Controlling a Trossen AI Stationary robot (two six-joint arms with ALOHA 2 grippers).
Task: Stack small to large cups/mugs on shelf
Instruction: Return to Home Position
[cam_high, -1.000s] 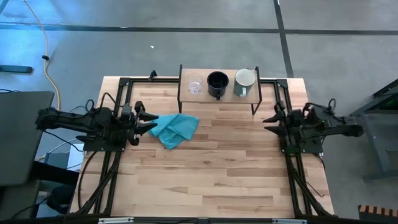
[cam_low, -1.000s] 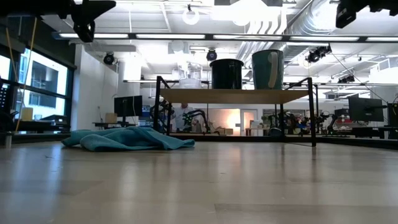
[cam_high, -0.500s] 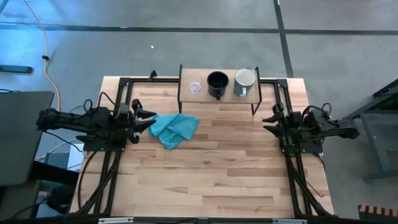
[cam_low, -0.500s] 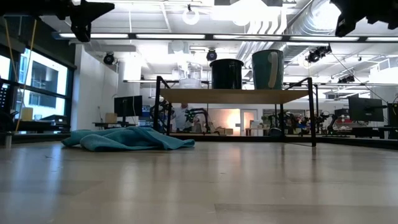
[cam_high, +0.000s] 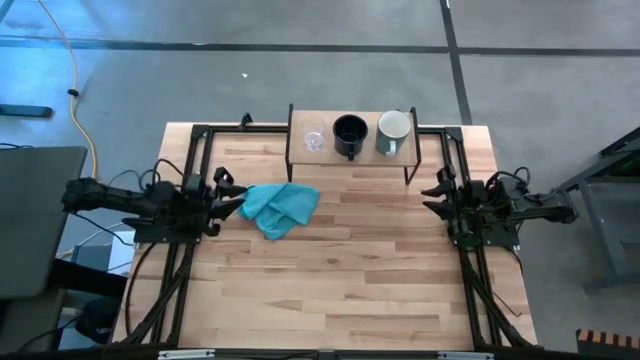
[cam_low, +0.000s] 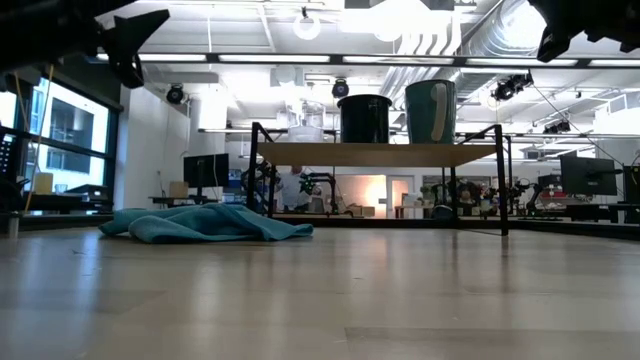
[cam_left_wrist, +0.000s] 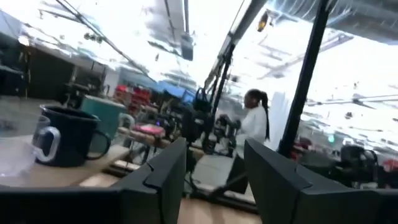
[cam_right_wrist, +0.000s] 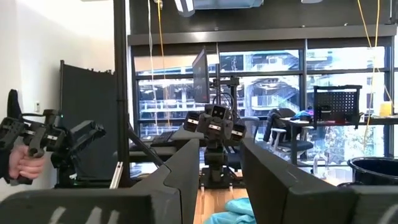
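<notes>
Three vessels stand side by side on their bases on the shelf (cam_high: 350, 150) at the table's far edge: a clear glass cup (cam_high: 314, 139), a black mug (cam_high: 349, 135) and a teal-green mug (cam_high: 392, 131). In the low view the cup (cam_low: 305, 120), black mug (cam_low: 364, 118) and teal-green mug (cam_low: 430, 111) sit on the board (cam_low: 375, 153). My left gripper (cam_high: 232, 195) (cam_left_wrist: 214, 174) hangs open at the table's left side, just left of a teal cloth. My right gripper (cam_high: 432, 195) (cam_right_wrist: 217, 174) hangs open at the right side. Neither has anything between its fingers.
A crumpled teal cloth (cam_high: 280, 205) lies on the table between the left gripper and the shelf's near left leg. Black frame rails (cam_high: 190, 160) run along both sides. Bare wood spreads across the table's middle and near half. A person (cam_left_wrist: 252, 124) stands in the room beyond.
My left gripper has drawn back a little toward the table's left edge and sunk, with its fingers tipping upward. My right gripper has sunk slightly and tipped upward too. Both have stayed open. The cups and the cloth have not moved.
</notes>
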